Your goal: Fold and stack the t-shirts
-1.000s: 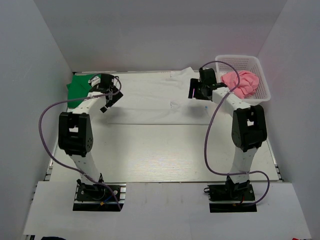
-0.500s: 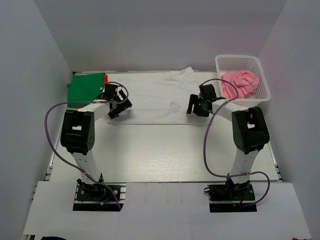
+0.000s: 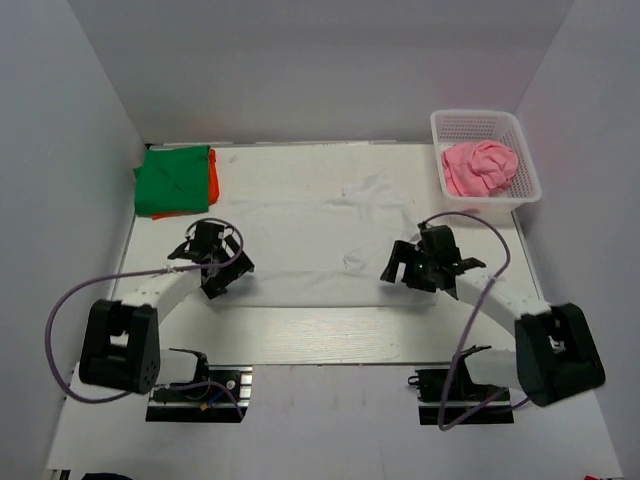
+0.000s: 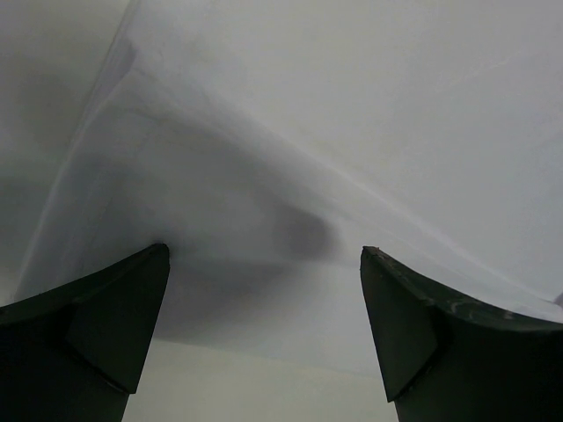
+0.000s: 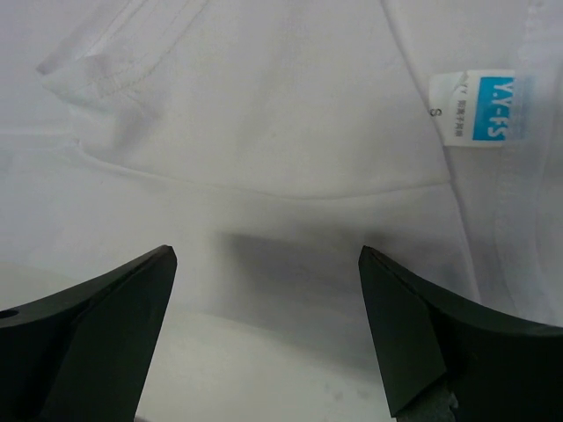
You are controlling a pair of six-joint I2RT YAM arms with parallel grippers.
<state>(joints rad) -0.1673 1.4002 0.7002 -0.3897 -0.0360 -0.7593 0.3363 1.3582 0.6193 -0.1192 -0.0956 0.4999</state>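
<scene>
At near edge of white t-shirt (image 3: 310,215), spread mid-table: I have left gripper (image 3: 226,278) and right gripper (image 3: 400,274) low over its ends, jaws wide apart, nothing held. Set for next fold, I judge. Green t-shirt (image 3: 165,180) sits on orange t-shirt (image 3: 212,172) far-left. Pink t-shirt (image 3: 480,168) in basket (image 3: 485,122).

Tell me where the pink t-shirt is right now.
In the top view, the pink t-shirt lies bunched inside the white mesh basket at the far right corner, just right of the spread white t-shirt.
</scene>
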